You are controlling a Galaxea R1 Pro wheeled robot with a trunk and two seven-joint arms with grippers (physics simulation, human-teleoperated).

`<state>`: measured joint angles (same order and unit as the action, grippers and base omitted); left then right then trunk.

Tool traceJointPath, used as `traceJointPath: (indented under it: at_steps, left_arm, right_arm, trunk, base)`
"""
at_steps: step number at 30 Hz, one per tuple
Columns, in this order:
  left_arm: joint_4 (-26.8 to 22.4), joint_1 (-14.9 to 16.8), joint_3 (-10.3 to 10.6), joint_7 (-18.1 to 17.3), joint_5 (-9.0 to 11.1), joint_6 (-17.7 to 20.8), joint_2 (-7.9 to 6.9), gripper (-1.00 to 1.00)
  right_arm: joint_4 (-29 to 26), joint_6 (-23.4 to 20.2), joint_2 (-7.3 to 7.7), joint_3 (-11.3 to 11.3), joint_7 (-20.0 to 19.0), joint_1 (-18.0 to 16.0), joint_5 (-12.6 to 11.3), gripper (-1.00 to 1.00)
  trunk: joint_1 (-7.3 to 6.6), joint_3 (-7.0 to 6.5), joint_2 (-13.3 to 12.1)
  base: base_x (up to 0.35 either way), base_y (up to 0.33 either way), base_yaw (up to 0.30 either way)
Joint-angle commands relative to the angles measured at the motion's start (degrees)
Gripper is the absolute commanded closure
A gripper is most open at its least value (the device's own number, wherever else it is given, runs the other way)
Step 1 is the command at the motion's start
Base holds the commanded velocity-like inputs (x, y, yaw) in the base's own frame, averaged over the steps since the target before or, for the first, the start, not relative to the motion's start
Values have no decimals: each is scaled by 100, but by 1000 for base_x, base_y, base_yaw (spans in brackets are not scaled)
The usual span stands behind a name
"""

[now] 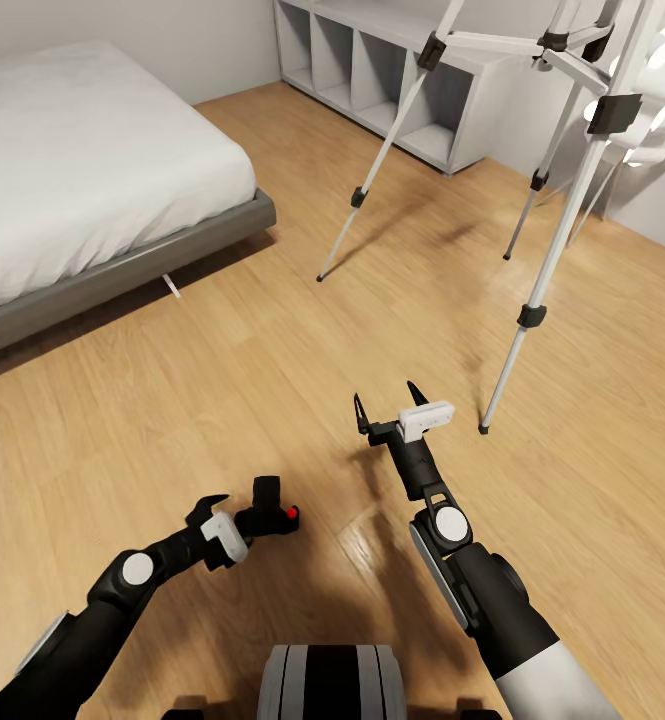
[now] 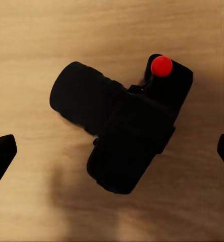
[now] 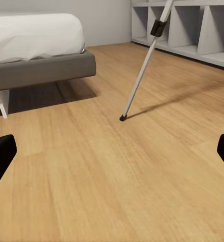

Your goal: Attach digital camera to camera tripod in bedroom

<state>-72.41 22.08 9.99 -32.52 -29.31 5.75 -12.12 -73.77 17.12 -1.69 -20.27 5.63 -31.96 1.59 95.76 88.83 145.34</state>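
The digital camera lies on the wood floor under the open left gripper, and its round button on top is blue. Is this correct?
Not quite: the round button is bright red, not blue, as the left wrist view shows plainly. The rest holds: the digital camera lies on the wood floor under the open left gripper.

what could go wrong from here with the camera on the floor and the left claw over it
The digital camera lies skewed on the floor between the open left claw fingers, so closing may catch the lens barrel and twist it. Moving forward, the right claw or the base could knock the camera tripod leg nearby.
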Motion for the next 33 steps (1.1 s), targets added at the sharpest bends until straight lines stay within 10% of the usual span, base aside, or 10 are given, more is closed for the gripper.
traceJointPath:
  at_steps: [1, 33]
  left_arm:
    - [6, 1, 31, -11, -17, 34, -5, -100]
    - [-261, -2, 173, 6, -14, -305, -163, -100]
  right_arm:
    - [2, 11, 2, -12, 44, -3, 17, -100]
    - [2, 11, 2, -12, 44, -3, 17, -100]
  trunk:
    - [-1, 3, 1]
    - [-1, 3, 1]
  base:
    - [0, 0, 0]
    - [0, 0, 0]
